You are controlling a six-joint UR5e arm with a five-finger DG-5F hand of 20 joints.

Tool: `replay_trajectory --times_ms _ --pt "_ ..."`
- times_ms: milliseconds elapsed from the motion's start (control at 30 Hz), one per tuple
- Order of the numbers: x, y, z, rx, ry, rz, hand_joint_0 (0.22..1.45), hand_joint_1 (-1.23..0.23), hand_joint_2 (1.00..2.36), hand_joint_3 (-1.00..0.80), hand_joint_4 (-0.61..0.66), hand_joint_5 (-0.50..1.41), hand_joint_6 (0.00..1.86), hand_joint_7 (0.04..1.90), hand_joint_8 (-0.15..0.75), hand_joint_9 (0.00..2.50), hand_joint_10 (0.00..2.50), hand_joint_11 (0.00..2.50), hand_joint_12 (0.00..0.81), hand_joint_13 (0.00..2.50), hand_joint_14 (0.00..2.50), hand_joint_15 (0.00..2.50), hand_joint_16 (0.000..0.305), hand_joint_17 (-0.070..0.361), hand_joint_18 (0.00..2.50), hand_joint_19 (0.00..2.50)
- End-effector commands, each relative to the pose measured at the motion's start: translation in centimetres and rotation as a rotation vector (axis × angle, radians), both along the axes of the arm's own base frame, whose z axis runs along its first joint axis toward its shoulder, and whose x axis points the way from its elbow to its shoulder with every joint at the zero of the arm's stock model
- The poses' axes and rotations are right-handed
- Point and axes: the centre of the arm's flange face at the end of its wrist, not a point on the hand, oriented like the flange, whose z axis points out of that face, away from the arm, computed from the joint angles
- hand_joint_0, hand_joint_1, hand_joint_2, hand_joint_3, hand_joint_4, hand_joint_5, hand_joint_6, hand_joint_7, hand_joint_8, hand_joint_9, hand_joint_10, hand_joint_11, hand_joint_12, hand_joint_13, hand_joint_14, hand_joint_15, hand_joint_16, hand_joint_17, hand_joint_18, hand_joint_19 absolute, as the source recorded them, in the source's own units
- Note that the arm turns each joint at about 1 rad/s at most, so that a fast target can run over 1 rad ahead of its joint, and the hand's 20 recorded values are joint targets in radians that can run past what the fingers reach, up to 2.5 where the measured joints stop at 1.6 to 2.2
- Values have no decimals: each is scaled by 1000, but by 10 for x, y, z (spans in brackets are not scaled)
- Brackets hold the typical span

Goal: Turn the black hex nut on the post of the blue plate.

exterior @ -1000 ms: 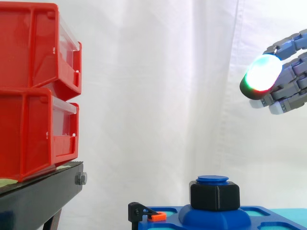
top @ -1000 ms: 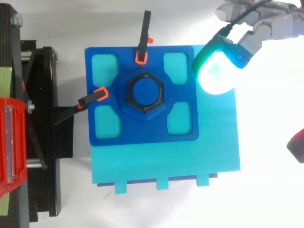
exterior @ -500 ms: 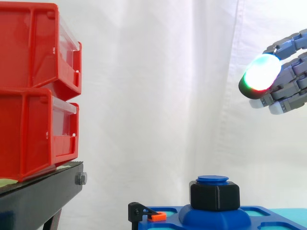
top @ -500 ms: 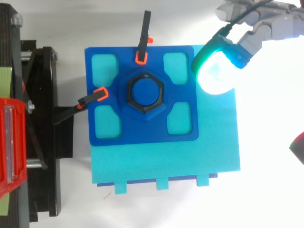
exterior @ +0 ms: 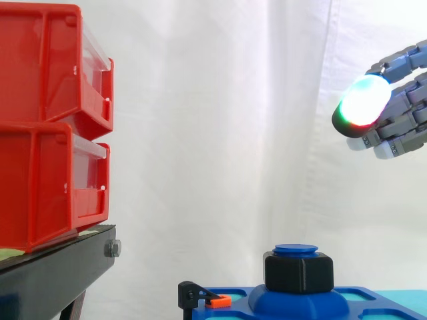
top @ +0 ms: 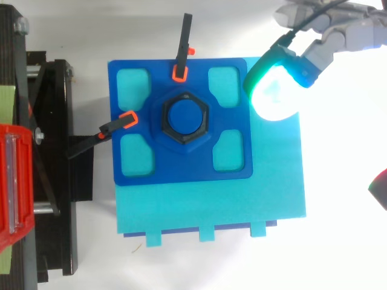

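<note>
The black hex nut [top: 184, 136] sits on the blue post [top: 185, 116] at the middle of the blue plate [top: 181, 169]. From the side, the nut [exterior: 298, 272] rests low on the post, whose round top [exterior: 295, 250] shows above it. My hand [exterior: 400, 113] hangs high up and to the right of the nut, well clear of it. Its fingers are spread and relaxed, and nothing is between them. One glowing fingertip [top: 275, 90] hovers over the plate's far right corner, and a red pad [top: 379, 187] shows at the right edge.
Two black clamps with orange tips [top: 181, 54] [top: 112, 130] hold the plate on a turquoise base [top: 211, 205]. Stacked red bins [exterior: 47, 127] stand on a black stand [exterior: 53, 273] to the left. A white curtain hangs behind.
</note>
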Motion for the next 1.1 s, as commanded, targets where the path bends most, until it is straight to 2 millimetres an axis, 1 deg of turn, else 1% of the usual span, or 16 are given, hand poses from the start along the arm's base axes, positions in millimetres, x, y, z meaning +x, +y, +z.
replay_trajectory --times_ms 0,400,633,733,833,933,1067 --pt "0 1 0 0 0 1 460 -415 1000 -500 152 -268 501 653 194 0 0 0 377 0 0 0 62 138 0 50" --pt "0 1 -1 -1 2 2 460 -415 1000 -500 127 -270 501 624 188 0 0 0 377 0 0 0 61 137 0 64" --pt "1 2 -1 -1 2 2 461 -427 1000 -500 114 -269 500 546 183 0 0 0 375 0 0 0 60 134 0 57" --pt "0 1 -1 -1 2 2 463 -433 1000 -500 118 -265 501 569 185 0 0 0 371 0 0 0 59 134 0 53" --pt "0 2 0 0 0 2 467 -455 1000 -500 128 -260 500 501 184 0 0 0 368 0 0 0 59 133 0 53" --pt "0 2 -1 -1 3 2 469 -473 1000 -500 137 -260 500 546 185 0 0 0 367 0 0 0 58 132 0 55" --pt "0 2 0 0 0 2 472 -479 1000 -500 133 -257 500 541 186 0 0 0 370 0 0 0 59 132 0 58"
